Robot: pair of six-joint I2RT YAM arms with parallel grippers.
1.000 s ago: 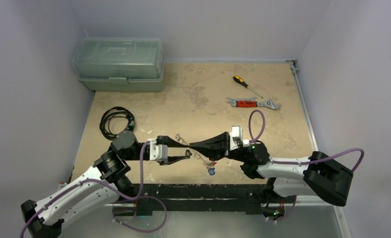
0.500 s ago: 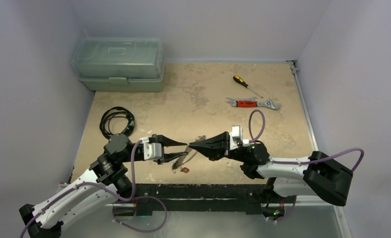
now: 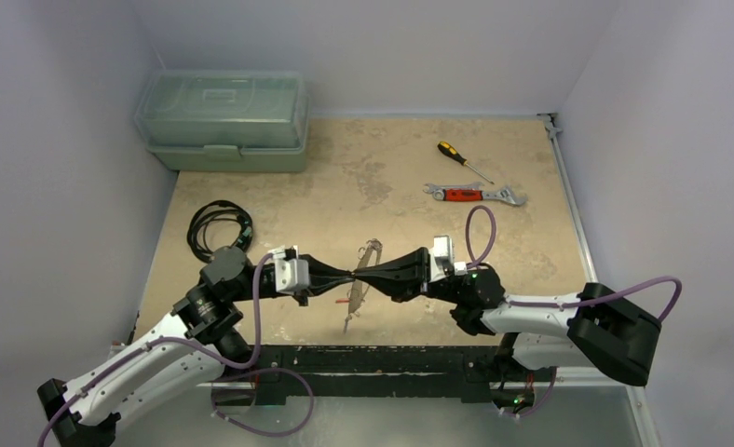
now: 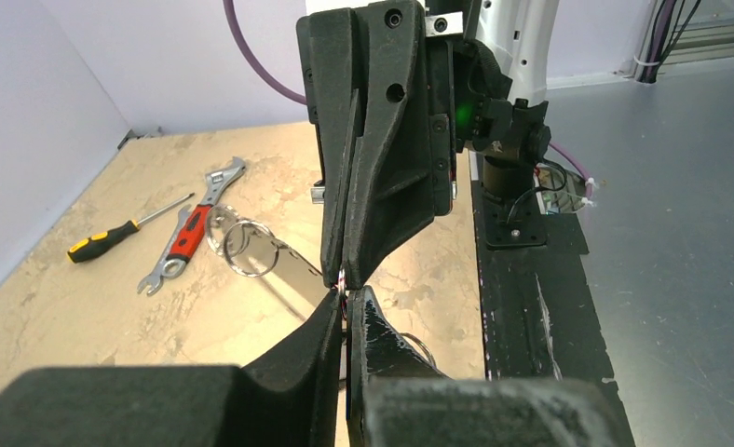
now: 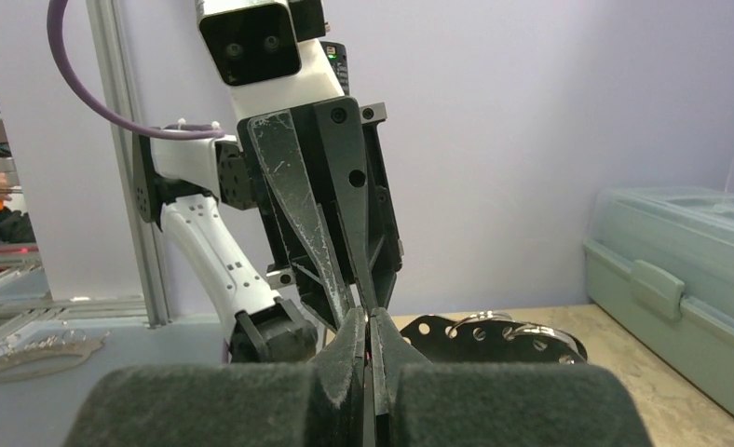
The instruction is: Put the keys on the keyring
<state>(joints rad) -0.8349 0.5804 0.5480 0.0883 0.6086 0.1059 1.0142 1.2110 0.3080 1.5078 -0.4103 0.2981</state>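
Top external: fixed high behind the arm bases, tilted down over the whole table [image 3: 363,158] — the far, wide view.
Left wrist: mounted on the left arm, looking along its own fingers of the left gripper [image 4: 346,303] straight at the right gripper [image 4: 343,275], which looms very close; the floor of the scene lies beyond.
Right wrist: low on the right arm, facing the opposite way, the left arm filling its middle.
Shared by all: the spot where the fingertips meet at the keyring [image 3: 367,261].
Top and left wrist: both show the wrench [image 3: 470,194] and screwdriver [image 3: 456,155].
Top and right wrist: both show the toolbox [image 3: 222,116] — distant from above, near at the right edge from the wrist.
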